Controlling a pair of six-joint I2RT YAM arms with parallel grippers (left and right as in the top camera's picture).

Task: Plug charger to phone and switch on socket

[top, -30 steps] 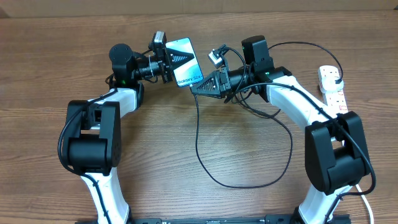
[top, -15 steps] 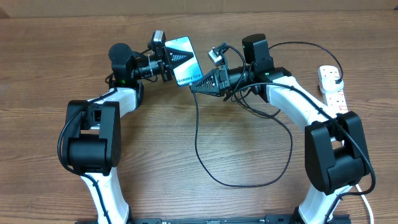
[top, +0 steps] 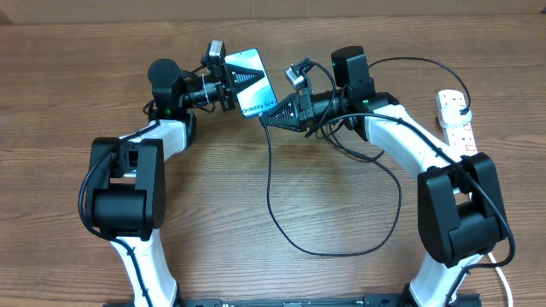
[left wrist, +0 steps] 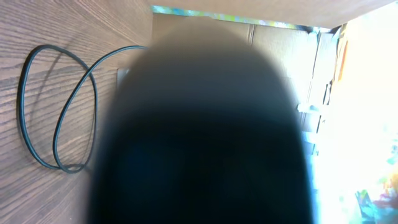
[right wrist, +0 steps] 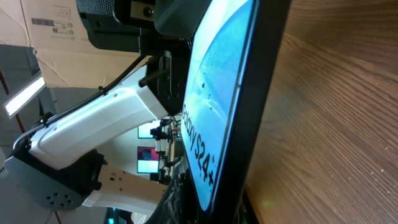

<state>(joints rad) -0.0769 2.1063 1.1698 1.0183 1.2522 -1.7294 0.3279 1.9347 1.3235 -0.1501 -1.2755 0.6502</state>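
One readable label on the phone [top: 260,85]: black "Galaxy S24+" text

Phone [top: 250,78] held steady; right claw [top: 265,122] with charger [top: 269,170] edged nearer, apparently touching.

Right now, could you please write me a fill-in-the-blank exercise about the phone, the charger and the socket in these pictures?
The left gripper is shut on the ___. The black text on the phone reads Galaxy ___. The cable of the charger is ___ in colour. The socket lies on the robot's ___ side.
Missing words: phone; S24+; black; right.
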